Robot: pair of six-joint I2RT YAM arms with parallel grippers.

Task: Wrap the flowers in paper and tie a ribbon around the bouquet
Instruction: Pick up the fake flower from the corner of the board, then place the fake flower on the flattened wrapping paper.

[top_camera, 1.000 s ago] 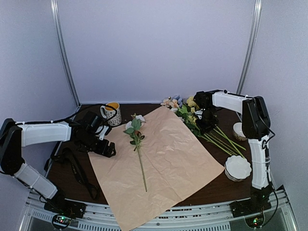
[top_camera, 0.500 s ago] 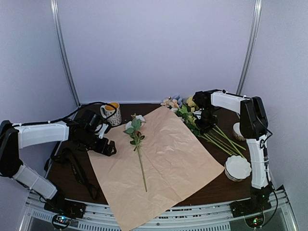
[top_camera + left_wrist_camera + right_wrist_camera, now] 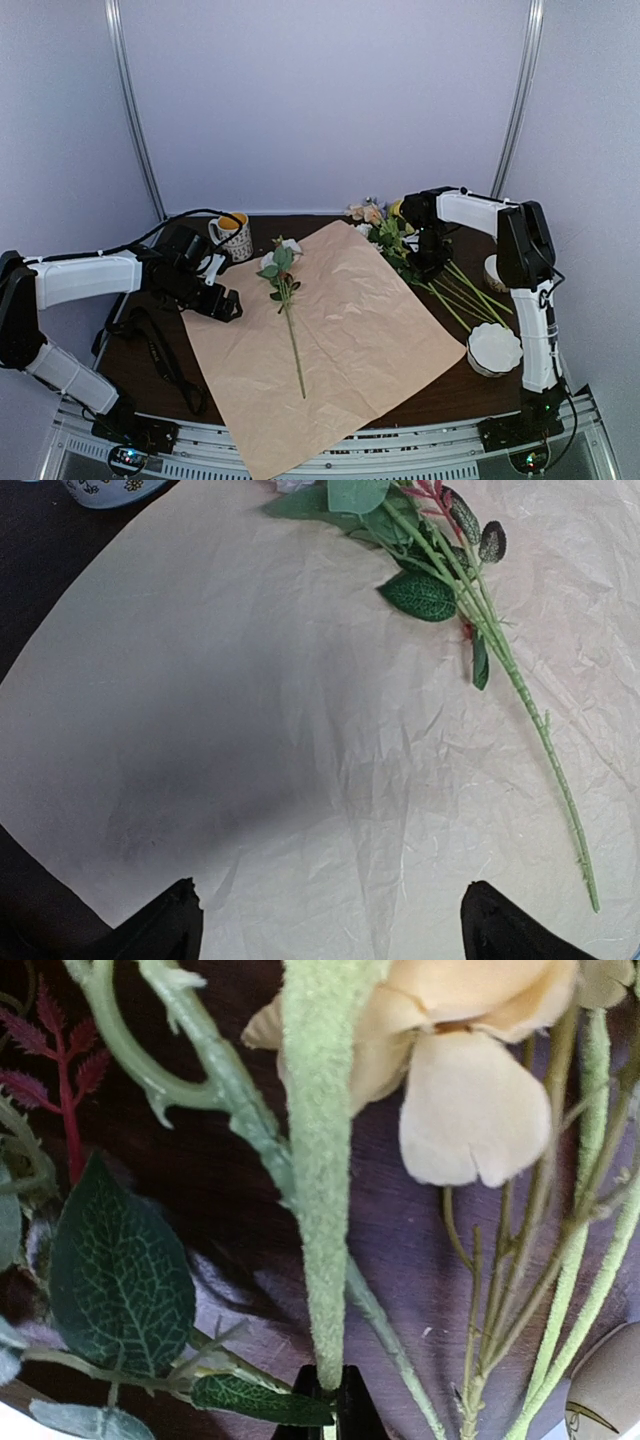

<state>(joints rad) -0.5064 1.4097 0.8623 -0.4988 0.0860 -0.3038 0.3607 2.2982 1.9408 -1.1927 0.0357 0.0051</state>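
A dark brown wooden tabletop (image 3: 310,225) sits between pale lilac walls (image 3: 320,100) and grey metal poles (image 3: 135,110). The large peach-tan paper sheet (image 3: 350,330) lies spread at its centre. At 9 o'clock the left claw (image 3: 222,305) gapes wide over the paper's edge. At 2 o'clock the right claw (image 3: 432,262) pinches a fuzzy green stem (image 3: 320,1210) of the bunch of pastel flowers (image 3: 385,235).
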